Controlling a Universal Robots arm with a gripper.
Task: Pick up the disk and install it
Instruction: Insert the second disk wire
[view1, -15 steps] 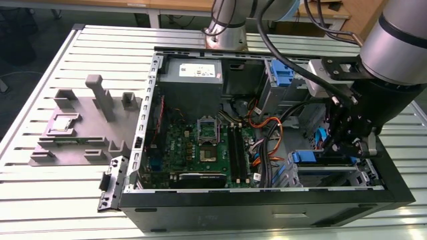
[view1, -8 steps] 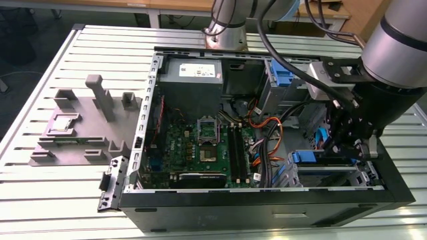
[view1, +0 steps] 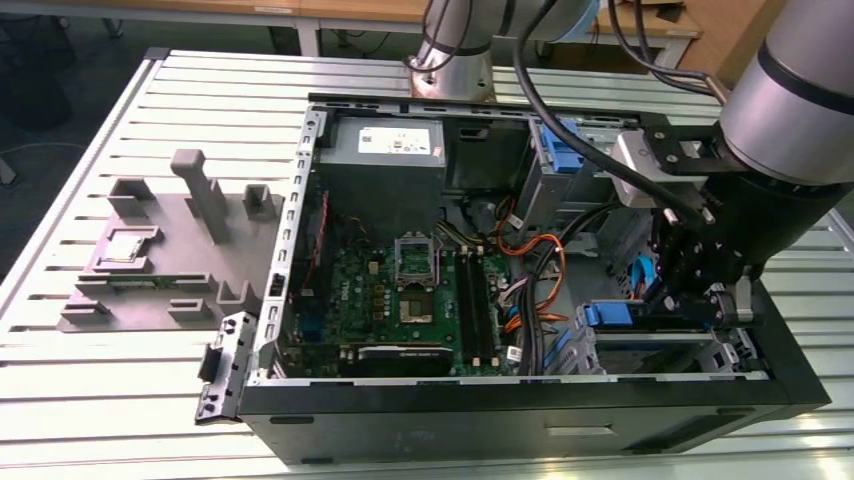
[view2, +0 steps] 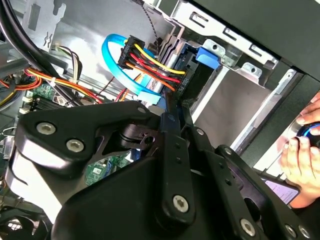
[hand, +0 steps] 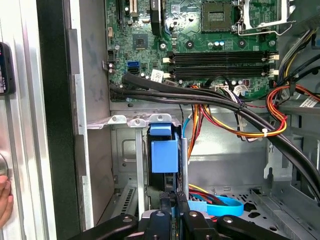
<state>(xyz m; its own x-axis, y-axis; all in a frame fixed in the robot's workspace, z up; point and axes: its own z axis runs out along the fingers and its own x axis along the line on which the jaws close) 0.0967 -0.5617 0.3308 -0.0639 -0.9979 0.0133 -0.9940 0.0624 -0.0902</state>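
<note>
Blue plastic marks the disk in the exterior view: its carrier end shows at the drive cage on the exterior view's right of the open case, just beside the gripper, which hangs low inside that corner. The motherboard lies flat in the middle of the case, the power supply sits at its far end, and a grey fixture rests on the slatted table on the exterior view's left. In the second wrist view the gripper has its black fingers pressed close on the thin edge of the disk, which stands on edge in the metal bay next to a bundle of cables; a hand rests outside the case wall. In the first wrist view the fingers pinch the disk edge-on, upright in the bay below the motherboard.
</note>
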